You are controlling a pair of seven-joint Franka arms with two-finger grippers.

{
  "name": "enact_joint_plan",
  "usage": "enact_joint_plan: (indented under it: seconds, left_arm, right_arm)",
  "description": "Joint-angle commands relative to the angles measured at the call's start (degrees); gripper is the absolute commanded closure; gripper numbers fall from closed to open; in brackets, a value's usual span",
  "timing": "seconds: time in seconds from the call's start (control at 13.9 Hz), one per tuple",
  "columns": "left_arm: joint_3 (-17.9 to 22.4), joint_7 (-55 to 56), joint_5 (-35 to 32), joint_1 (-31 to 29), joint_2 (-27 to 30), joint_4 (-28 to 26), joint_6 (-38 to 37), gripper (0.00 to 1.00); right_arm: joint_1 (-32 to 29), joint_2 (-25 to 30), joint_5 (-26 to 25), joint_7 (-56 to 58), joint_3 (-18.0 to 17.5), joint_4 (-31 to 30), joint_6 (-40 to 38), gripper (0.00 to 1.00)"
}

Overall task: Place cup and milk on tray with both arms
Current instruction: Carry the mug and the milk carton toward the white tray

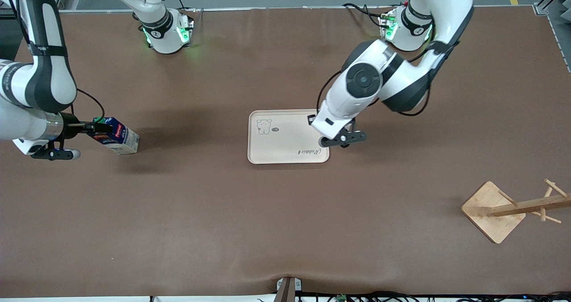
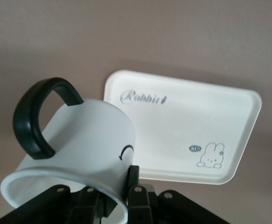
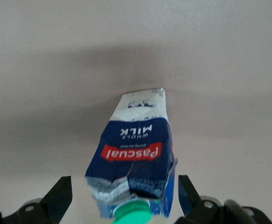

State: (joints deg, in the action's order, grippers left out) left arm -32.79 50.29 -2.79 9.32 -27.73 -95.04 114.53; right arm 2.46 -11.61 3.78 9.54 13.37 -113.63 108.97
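Note:
The milk [image 1: 117, 135], a dark blue carton with a green cap, stands on the table at the right arm's end. My right gripper [image 1: 96, 127] is open around its top; in the right wrist view the fingers [image 3: 60, 196] stand apart on both sides of the milk [image 3: 135, 154]. My left gripper [image 1: 340, 138] is shut on the wall of the white cup [image 2: 75, 149] with the black handle, and holds it tilted in the air beside the cream tray [image 1: 285, 157]. The arm hides the cup in the front view. The tray [image 2: 173, 95] is bare.
A wooden rack with pegs on a square base [image 1: 492, 210] stands near the left arm's end, nearer to the front camera than the tray. The two arm bases [image 1: 167, 34] glow green at the table's back edge.

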Motion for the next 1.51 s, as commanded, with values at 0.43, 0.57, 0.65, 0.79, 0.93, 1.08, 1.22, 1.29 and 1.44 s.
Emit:
enact_joint_plan:
  seconds: [0.43, 0.57, 0.65, 0.79, 0.93, 1.08, 1.22, 1.29, 1.44]
  left_arm:
    - [0.2, 5.2, 1.3, 6.1, -12.9, 7.1, -1.9, 1.00]
    - [0.3, 6.6, 1.3, 6.8, -14.9, 8.2, -1.9, 1.00]
    - [0.4, 6.6, 1.3, 6.8, -15.6, 8.4, -1.9, 1.00]
    - [0.4, 6.6, 1.3, 7.1, -16.9, 8.6, -1.9, 1.00]
    - [0.4, 6.6, 1.3, 7.1, -17.9, 9.1, -1.9, 1.00]
    - [0.5, 6.7, 1.3, 7.1, -19.0, 9.3, -1.9, 1.00]
    - [0.8, 6.7, 1.4, 7.1, -19.7, 10.0, -1.9, 1.00]
    - [0.8, 6.7, 1.4, 7.1, -19.8, 10.0, -1.9, 0.98]
    - [1.1, 6.5, 1.5, 7.1, -19.9, 10.1, -1.9, 0.86]
  right_arm:
    - [1.8, 2.2, -0.3, -1.2, -0.3, 9.9, -17.9, 1.00]
    - [2.4, 1.2, -0.4, -2.9, -0.3, 16.0, -19.7, 1.00]
    - [2.7, 1.2, -0.4, -2.5, -0.3, 18.1, -20.0, 1.00]
    - [4.5, 0.8, -0.3, -3.1, -0.4, 22.4, -25.8, 1.00]
    - [7.1, -0.6, -0.7, -3.5, -0.3, 25.8, -30.9, 1.00]
    - [8.9, -0.6, -0.7, -3.5, -0.4, 27.7, -32.0, 1.00]
    - [11.2, -0.5, -0.8, -3.7, -0.3, 28.5, -33.0, 1.00]
    - [12.7, -0.5, -0.9, -6.0, -0.3, 28.5, -34.1, 1.00]
    - [15.3, -0.5, -0.1, -11.1, -0.4, 28.5, -34.5, 1.00]
